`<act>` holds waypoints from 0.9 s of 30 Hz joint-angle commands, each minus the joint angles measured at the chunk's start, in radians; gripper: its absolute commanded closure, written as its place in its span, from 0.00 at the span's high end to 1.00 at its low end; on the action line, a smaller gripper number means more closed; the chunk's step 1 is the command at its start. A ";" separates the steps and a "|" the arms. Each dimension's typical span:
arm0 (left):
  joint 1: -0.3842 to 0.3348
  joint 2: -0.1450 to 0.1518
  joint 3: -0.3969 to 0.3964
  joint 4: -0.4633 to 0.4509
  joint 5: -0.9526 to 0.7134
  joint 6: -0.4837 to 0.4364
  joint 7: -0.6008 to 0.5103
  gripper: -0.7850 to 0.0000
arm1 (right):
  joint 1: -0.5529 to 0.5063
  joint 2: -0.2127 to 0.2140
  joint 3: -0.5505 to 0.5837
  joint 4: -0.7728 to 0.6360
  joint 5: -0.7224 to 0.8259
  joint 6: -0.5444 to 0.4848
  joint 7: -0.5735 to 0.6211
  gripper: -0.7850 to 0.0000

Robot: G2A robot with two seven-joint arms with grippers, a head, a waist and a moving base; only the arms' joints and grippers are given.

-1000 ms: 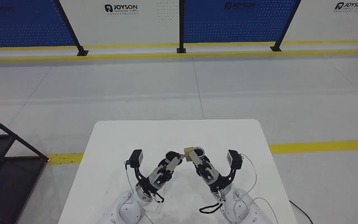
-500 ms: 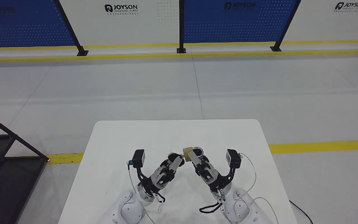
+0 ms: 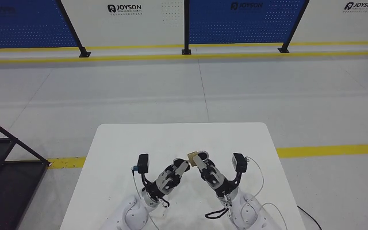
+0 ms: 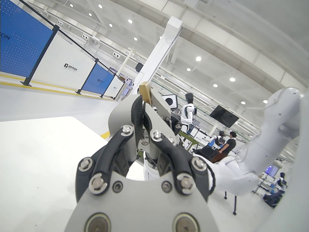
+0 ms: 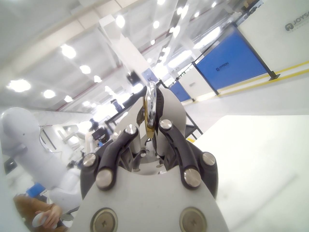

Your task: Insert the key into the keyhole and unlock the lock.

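Though the top view merges both, right gripper (image 5: 152,108) clamps the lock (image 5: 151,100) and left gripper (image 4: 144,108) apparently pinches the key (image 4: 144,90).

You are working in a big factory-style robot hall. Blue and white partition panels (image 3: 241,14) fence the bay and yellow lines (image 3: 144,57) mark the pale floor (image 3: 201,92). Round lamps (image 4: 198,58) dot a high beamed ceiling (image 4: 217,13). Beyond your white table (image 3: 172,138) stand a humanoid robot (image 4: 187,112) and a dark screen (image 4: 224,119).

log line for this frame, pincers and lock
left pincer shut, tips at lock | right pincer shut on lock, above table | insertion: cannot tell
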 commanded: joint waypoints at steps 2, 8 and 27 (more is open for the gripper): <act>0.003 -0.002 -0.002 -0.001 0.045 0.008 0.035 0.00 | -0.007 0.003 0.007 -0.010 -0.005 0.008 0.010 0.00; 0.007 -0.004 -0.006 0.001 0.122 0.022 0.091 0.00 | -0.022 0.007 0.017 -0.026 -0.009 0.024 0.021 0.00; 0.021 -0.002 -0.008 0.001 0.479 0.193 0.314 0.00 | -0.042 0.016 0.027 -0.063 -0.007 0.106 0.083 0.00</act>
